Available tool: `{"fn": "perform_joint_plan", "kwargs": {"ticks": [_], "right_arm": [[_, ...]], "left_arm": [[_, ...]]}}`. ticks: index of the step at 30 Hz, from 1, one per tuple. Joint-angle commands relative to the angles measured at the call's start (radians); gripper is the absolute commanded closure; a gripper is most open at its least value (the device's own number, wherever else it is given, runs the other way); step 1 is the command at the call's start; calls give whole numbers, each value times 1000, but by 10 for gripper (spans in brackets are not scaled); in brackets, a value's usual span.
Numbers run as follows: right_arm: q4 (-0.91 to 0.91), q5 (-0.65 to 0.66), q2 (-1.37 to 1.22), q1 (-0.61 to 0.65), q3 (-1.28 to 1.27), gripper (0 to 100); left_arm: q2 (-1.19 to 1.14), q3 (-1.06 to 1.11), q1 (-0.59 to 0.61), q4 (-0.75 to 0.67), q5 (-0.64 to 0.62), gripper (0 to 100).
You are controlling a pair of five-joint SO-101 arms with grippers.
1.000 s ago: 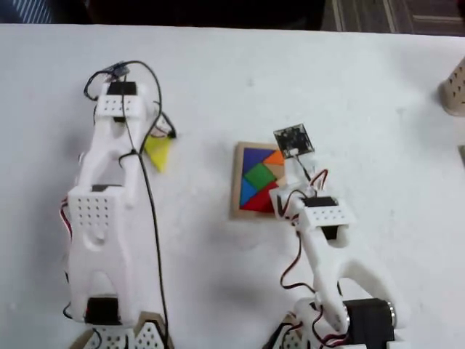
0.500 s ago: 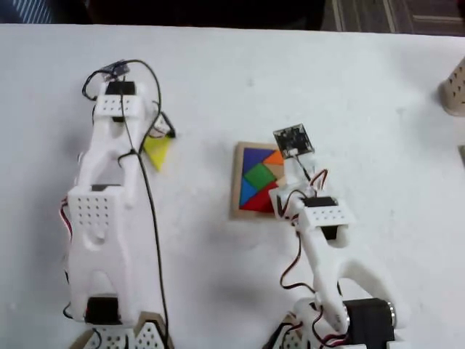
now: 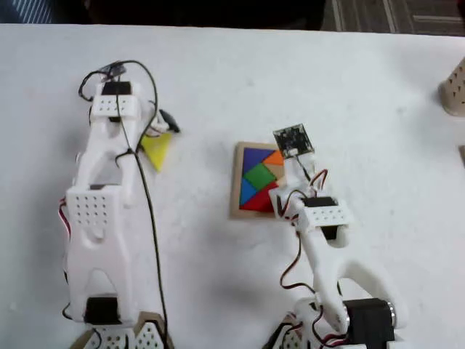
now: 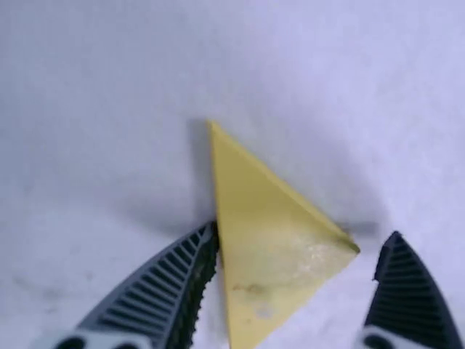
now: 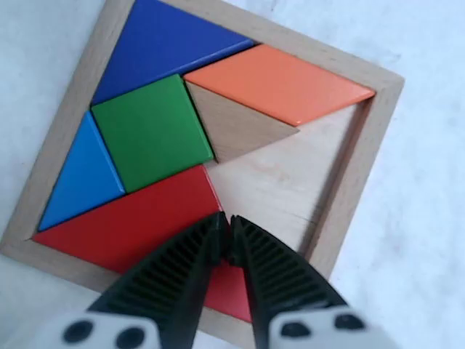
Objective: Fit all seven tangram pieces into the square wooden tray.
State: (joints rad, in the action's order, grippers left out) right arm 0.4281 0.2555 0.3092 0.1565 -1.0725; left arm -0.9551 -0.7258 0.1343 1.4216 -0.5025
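The flat yellow triangle piece (image 4: 269,247), scuffed near its wide end, lies on the white table (image 4: 109,87) between the left gripper's (image 4: 299,246) parted fingers, with one ribbed pad (image 4: 182,276) at its edge. The right gripper (image 5: 231,231), pinched together, hangs over the square wooden tray (image 5: 379,131) of coloured pieces (image 5: 152,131).

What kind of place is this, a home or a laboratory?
Probably a robotics lab or hobby workbench: the left arm and right arm, both with loose wires, stand on a plain white table by a wooden tangram tray.
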Motion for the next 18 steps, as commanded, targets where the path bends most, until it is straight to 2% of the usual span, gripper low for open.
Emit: {"fn": "perform_joint_plan", "kwargs": {"ticks": [1, 15, 18], "right_arm": [[-10, 14, 36, 25, -2, 981], [-4, 14, -42, 25, 40, 981], [-4, 14, -42, 25, 40, 981]], "left_arm": [[-35, -37, 42, 5, -18, 672], [-45, -37, 15, 87, -17, 678], [-45, -37, 15, 95, -15, 724]]}}
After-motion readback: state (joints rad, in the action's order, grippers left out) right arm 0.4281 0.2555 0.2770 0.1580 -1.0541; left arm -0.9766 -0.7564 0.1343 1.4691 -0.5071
